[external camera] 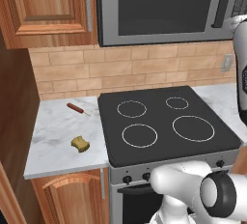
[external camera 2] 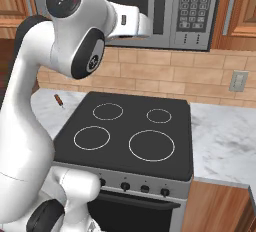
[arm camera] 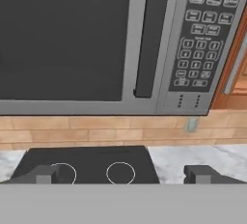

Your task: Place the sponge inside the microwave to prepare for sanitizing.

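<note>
The sponge [external camera: 80, 144] lies flat on the marble desk [external camera: 53, 136] to the left of the stove [external camera: 164, 124], toward the near edge. It is a squarish yellow block with wavy sides; its slightly longer axis runs from far left to near right, with no clear front or back end. Farther back on the same desk, near the wall, a thin reddish-brown stick tool [external camera: 78, 108] lies slanted, its lighter tip toward the stove and the near side.

The black stove top has four ring burners, with knobs along its near front edge. More marble desk continues on the right of the stove.

Beyond the stove rises the tan brick wall [external camera: 130, 68], with a wall outlet [external camera 2: 240, 81] on the right. Above it hangs the microwave [arm camera: 96, 44], its dark glass door closed, the vertical handle and the keypad [arm camera: 202, 30] on its right side. Wooden cabinets [external camera: 46, 10] flank it.

The jaws [arm camera: 120, 174] stand wide apart and hold nothing, up high before the microwave door and facing it. The sponge is well apart from them, far below and off to the left.
</note>
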{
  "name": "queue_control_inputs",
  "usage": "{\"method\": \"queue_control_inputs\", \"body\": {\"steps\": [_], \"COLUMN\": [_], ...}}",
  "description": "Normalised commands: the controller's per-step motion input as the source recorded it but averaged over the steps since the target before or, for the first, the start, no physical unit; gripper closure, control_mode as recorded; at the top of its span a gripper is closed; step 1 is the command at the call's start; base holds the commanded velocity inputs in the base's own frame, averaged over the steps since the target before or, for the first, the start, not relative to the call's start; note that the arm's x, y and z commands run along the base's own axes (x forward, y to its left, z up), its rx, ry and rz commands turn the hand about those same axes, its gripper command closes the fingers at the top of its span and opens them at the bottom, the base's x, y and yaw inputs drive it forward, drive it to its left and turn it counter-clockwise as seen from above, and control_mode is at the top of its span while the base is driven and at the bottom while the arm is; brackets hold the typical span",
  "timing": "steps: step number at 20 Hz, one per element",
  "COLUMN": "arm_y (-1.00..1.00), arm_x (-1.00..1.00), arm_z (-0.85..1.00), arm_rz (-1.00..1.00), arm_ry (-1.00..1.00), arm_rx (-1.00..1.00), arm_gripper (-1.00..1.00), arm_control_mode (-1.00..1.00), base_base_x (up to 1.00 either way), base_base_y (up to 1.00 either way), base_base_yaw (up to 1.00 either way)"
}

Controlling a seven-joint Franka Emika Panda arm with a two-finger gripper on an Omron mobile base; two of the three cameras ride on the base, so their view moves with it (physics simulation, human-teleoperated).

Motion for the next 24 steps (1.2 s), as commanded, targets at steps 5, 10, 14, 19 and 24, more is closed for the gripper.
{"method": "queue_control_inputs", "body": {"steps": [5,10,14,19,24], "arm_y": [-0.31,-0.04,-0.03,-0.34,-0.37], "arm_x": [0.46,0.5,0.56,0.49,0.34], "arm_z": [0.02,0.0,0.0,0.0,0.0], "arm_rz": [-0.18,-0.09,0.0,0.05,0.09], "arm_ry": [0.1,0.04,0.0,0.0,0.01], "arm_rx": [-0.01,0.0,0.1,0.11,0.07], "arm_gripper": [-1.0,-1.0,-1.0,-1.0,-1.0], "arm_control_mode": [-1.0,-1.0,-1.0,-1.0,-1.0], "base_base_x": [0.0,0.0,0.0,0.0,0.0], "base_base_y": [0.0,0.0,0.0,0.0,0.0], "base_base_yaw": [0.0,0.0,0.0,0.0,0.0]}}
